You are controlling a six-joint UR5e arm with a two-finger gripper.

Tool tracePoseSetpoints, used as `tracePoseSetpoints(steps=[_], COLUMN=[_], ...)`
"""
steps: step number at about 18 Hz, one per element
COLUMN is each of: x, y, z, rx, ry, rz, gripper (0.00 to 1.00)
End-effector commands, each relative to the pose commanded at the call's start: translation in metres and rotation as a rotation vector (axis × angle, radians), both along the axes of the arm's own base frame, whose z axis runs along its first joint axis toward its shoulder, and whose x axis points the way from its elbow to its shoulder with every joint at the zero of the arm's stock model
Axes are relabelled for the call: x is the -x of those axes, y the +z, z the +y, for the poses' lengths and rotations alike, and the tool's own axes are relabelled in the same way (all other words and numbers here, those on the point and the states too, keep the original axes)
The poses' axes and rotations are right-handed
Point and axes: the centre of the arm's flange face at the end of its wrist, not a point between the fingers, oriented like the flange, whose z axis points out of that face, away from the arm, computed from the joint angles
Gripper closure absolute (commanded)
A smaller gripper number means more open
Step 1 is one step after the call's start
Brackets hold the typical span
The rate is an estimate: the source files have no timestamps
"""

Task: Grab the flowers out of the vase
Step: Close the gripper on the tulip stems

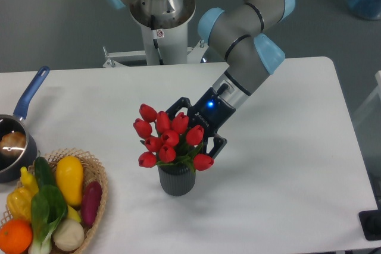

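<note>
Flowers point(169, 138) mid-frame in vase point(177, 180): light, soft, crushable; grab the tied stems, not buds. Gripper point(193, 141) behind the bunch, fingers hidden, closure can't tell.

A robotics lab: a pedestal-mounted arm point(241, 34) at a white table point(286, 165) on grey floor point(53, 22).

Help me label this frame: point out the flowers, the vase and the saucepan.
flowers point(168, 138): fixed camera, a central red bud.
vase point(177, 183): fixed camera, its ribbed front wall.
saucepan point(31, 94): fixed camera, its blue handle.
</note>
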Motion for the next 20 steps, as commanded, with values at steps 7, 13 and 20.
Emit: tracePoseSetpoints(steps=[7, 13, 20], x=[-0.0036, -0.0062, -0.0048], y=[-0.0036, 0.0009, 0.0009], z=[-0.0042, -0.0019, -0.0031], rx=[-0.037, -0.057, -0.057], ry=[-0.003, -0.013, -0.010], rz=[-0.022, -0.014, -0.014], gripper=[0.00, 0.12, 0.42])
